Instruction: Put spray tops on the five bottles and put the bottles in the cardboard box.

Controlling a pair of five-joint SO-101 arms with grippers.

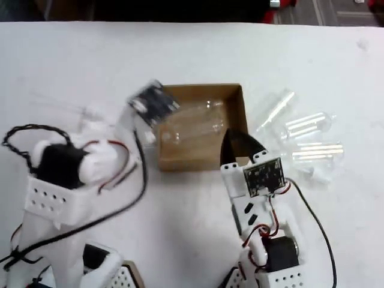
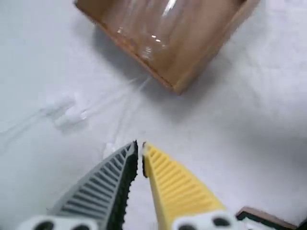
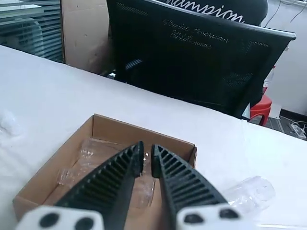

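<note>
Clear plastic bottles (image 1: 309,126) are lying just right of the nearly closed, empty black right gripper (image 3: 147,149), long axes crosswise.

White table (image 1: 192,54). Black mesh office chair (image 3: 192,62) behind its far edge. Window with blinds (image 3: 29,24) beside a tan panel (image 3: 84,33). Red stool (image 3: 261,109) near chair.

1. Tools: 2, the left tool (image 2: 140,143) and the right tool (image 3: 146,145).
2. Cardboard box (image 1: 201,91): 1, just ahead of the right tool.
3. Bottles on the desk (image 1: 180,228): 3 (image 1: 306,125), beside the right tool, outside the box.
4. Bottles in the box (image 1: 207,114): apparently 2; their outlines overlap.
5. Spray tops (image 2: 62,109): ahead of the left tool, count unclear.
</note>
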